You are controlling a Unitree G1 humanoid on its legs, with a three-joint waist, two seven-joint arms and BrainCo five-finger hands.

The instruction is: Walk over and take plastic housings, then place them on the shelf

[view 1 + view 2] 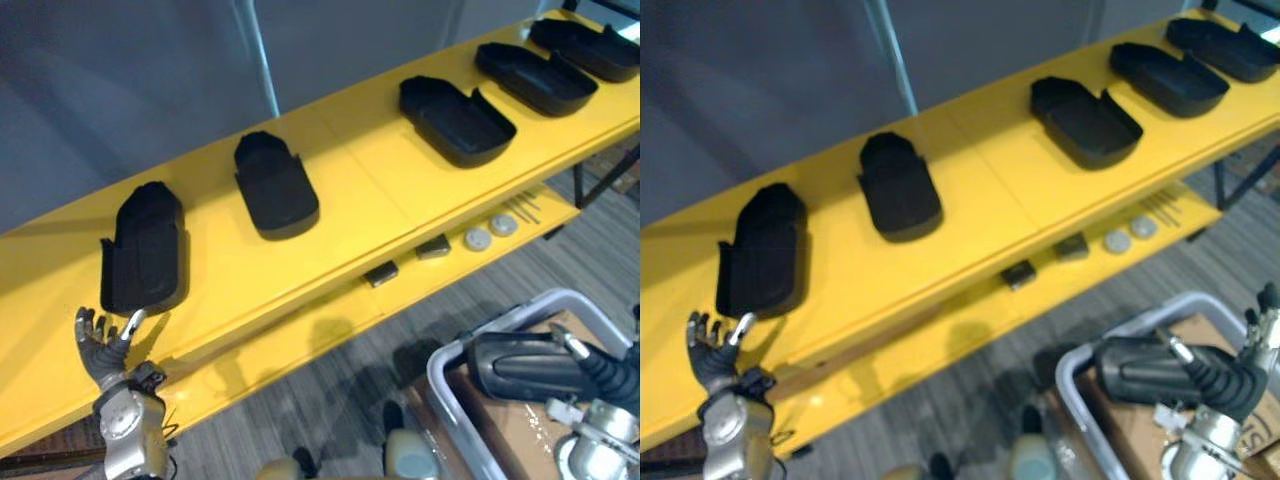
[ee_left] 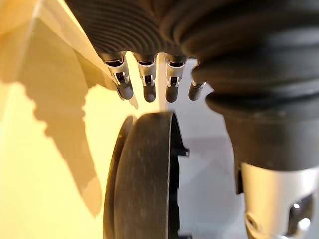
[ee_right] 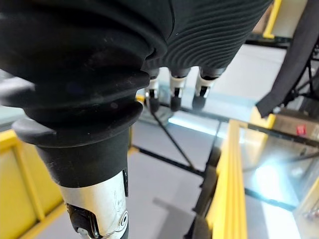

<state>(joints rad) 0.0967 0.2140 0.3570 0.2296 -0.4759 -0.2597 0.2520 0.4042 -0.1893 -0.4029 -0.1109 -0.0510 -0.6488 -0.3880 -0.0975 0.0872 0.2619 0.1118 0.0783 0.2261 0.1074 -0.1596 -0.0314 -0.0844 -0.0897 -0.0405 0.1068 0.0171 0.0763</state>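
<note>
Several black plastic housings lie in a row on the yellow shelf [image 1: 380, 190]: the leftmost housing [image 1: 145, 250], a second housing [image 1: 275, 185], a third [image 1: 455, 118] and two more at the far right. My left hand [image 1: 100, 345] is open, fingers spread, just in front of the leftmost housing's near end; the left wrist view shows that housing's edge [image 2: 144, 174] past the straight fingers [image 2: 147, 89]. At the lower right my right hand [image 1: 1230, 385] is open beside another black housing [image 1: 515, 365] over a grey bin, its thumb in the air above that housing.
The grey-rimmed bin [image 1: 500, 322] holds a cardboard box at the lower right. On the shelf's lower front ledge sit two small dark blocks [image 1: 381, 272] and two round discs [image 1: 478, 239]. Grey carpet lies below, and a grey wall stands behind the shelf.
</note>
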